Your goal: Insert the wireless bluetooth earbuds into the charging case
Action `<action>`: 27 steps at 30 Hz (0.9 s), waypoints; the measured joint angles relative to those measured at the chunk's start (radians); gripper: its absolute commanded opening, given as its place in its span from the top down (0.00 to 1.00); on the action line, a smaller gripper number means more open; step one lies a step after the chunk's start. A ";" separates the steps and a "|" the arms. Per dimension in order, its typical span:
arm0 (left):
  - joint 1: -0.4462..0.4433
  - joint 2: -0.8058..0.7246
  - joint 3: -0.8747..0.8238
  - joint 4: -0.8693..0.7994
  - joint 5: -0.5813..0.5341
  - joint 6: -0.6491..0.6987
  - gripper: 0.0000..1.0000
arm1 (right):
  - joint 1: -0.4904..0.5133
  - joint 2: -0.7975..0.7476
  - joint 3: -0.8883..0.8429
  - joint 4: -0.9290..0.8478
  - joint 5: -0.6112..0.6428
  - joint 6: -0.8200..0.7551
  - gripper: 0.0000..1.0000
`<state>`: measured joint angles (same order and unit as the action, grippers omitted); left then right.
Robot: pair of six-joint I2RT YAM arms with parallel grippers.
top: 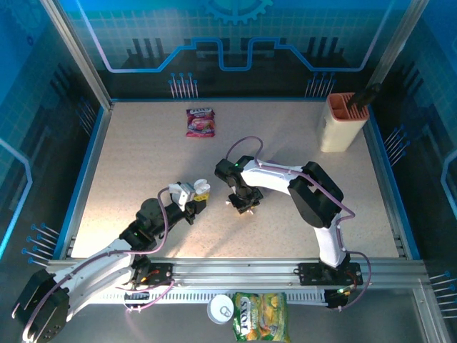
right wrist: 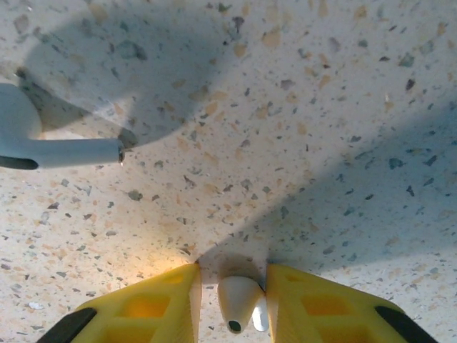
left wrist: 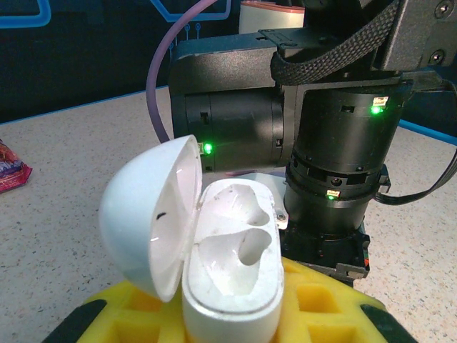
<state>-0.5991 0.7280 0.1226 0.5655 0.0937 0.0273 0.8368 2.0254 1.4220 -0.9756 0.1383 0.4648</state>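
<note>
My left gripper [top: 191,199] is shut on a white charging case [top: 194,190], held well above the table left of centre. In the left wrist view the case [left wrist: 232,243] stands between the yellow fingers [left wrist: 314,300] with its lid [left wrist: 146,214] swung open to the left; both cavities are empty. My right gripper [top: 243,206] points straight down at the table just right of the case. It stands open, and a white earbud [right wrist: 239,304] lies on the table between its fingers [right wrist: 321,307], touching the right one. A second white earbud [right wrist: 43,146] lies farther off to the left.
A pink snack packet [top: 201,122] lies at the back of the table, and a cream holder with an orange insert [top: 343,121] stands at the back right. A green bag [top: 260,316] and a white lid [top: 223,309] sit off the table's near edge.
</note>
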 measured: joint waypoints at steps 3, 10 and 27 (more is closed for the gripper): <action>0.000 0.002 0.000 0.000 0.000 0.000 0.90 | 0.000 0.000 0.000 0.000 0.000 -0.003 0.79; 0.000 0.020 0.000 0.004 0.000 0.000 0.88 | 0.000 -0.002 -0.002 0.003 0.012 -0.001 0.79; 0.000 0.291 0.035 0.205 0.066 0.027 0.90 | -0.006 -0.525 -0.295 0.389 0.034 0.097 0.82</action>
<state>-0.5991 1.0187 0.1574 0.7708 0.1593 0.0544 0.8303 1.5002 1.1271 -0.5861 0.1726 0.5617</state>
